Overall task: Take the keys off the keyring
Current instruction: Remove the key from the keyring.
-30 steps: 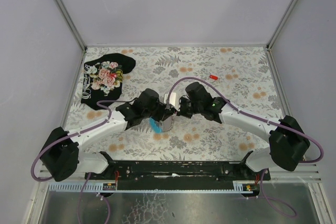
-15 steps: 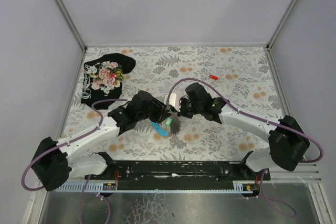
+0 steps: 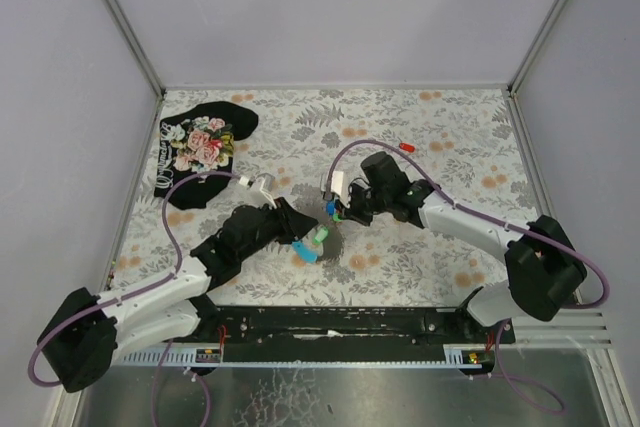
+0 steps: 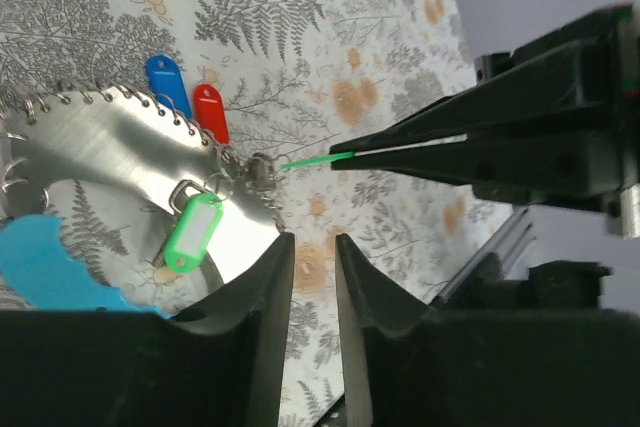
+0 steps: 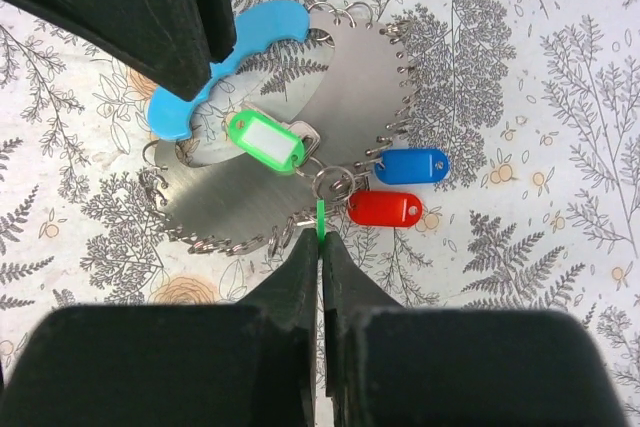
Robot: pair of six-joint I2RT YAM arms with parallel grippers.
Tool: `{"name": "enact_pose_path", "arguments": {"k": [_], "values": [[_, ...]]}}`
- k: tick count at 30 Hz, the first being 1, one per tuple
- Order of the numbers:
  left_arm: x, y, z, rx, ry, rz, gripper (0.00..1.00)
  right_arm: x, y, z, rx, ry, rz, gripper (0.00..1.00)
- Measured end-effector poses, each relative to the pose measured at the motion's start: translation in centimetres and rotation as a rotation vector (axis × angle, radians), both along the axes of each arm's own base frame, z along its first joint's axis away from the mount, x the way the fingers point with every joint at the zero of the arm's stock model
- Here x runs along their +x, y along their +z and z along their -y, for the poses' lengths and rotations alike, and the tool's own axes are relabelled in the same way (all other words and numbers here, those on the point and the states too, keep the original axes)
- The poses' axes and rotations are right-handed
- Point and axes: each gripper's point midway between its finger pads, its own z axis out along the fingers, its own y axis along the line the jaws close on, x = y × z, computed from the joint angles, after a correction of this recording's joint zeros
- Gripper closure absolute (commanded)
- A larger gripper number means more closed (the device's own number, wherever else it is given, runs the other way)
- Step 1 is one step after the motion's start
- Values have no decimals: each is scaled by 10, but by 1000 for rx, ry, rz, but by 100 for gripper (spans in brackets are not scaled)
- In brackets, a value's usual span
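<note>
The right gripper is pinched tight on a thin green strip, seen edge-on, which runs straight out from its tips to a small ring just ahead. The keys hang from around that ring. From this gripper's own camera, a red tag sits just ahead and right of the tips, a blue tag lies beyond the red one, and a green tag lies ahead and left, resting over the keyring. The keyring shows as a flat silvery plate edged with many small rings, with a light-blue fob at its far side.

The left gripper faces the right one across the keyring. Its jaws stand a narrow gap apart with only the flowered table showing between them. The fob lies just beside its left finger, and I cannot tell whether they touch. The green tag is just ahead of its tips.
</note>
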Motion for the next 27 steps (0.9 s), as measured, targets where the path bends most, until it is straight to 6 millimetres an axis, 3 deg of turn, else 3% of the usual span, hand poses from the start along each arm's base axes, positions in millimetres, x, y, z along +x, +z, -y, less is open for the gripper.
{"name": "enact_pose_path", "arguments": {"k": [4, 13, 27], "values": [[7, -14, 4, 104, -60, 101, 90, 1, -1, 4, 35, -9, -65, 100], [21, -49, 27, 255, -182, 171, 89, 2, -14, 12, 75, -48, -221, 100], [16, -87, 54, 341, -298, 239, 89, 14, -26, 24, 92, -129, -367, 100]]}}
